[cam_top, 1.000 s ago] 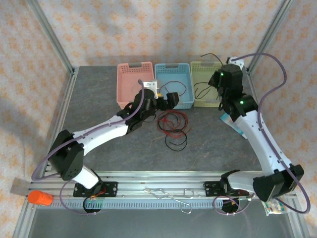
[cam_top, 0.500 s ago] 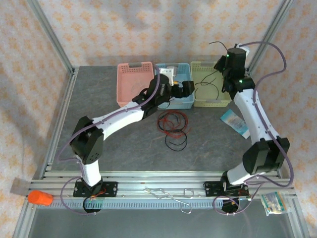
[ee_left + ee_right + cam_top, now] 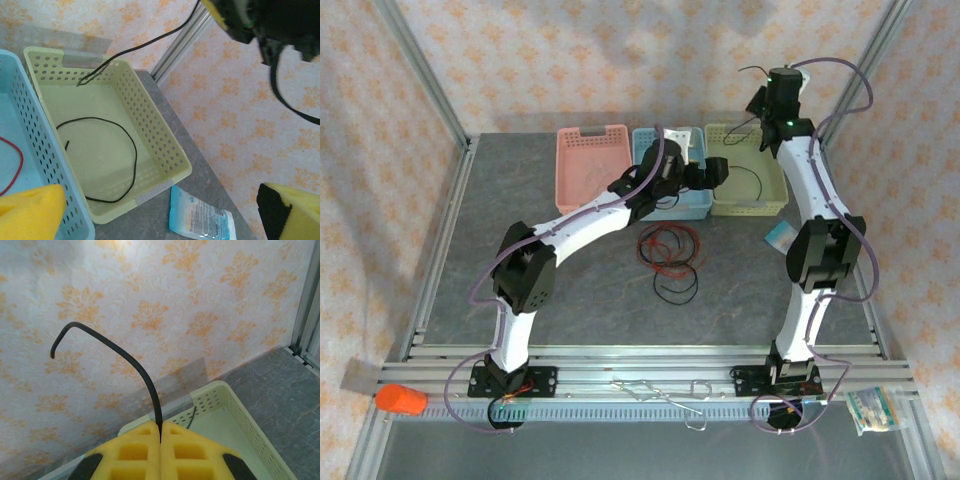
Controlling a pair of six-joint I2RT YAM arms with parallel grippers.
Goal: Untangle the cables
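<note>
Far left, off the near corner of the table, an orange cylinder sits on the frame. Moving in, the pink basket is the first of three lined up along the back. The left arm stretches diagonally across the blue basket. The left gripper hangs around the seam between the blue and green baskets, with its yellow pads spread wide. Its wrist cam catches a bit of red cable lying in the blue basket.

In front of the baskets, about mid-table, sits the tangle. It's red and black wires looped over each other, with a black strand trailing toward the near side.

Next over, the green basket has a black loop lying flat on its floor. The right arm is reared up tall over that basket. The right gripper has its pads pressed together, pinching a black cable that arcs up out of the fingers and hooks over at the tip. From the left wrist cam, a thin black line runs from up near that gripper down to the basket's far rim. Can't tell if it's the same wire as the loop on the floor.

Right of the green basket, a blue-and-white packet lies on the table just beside it.
</note>
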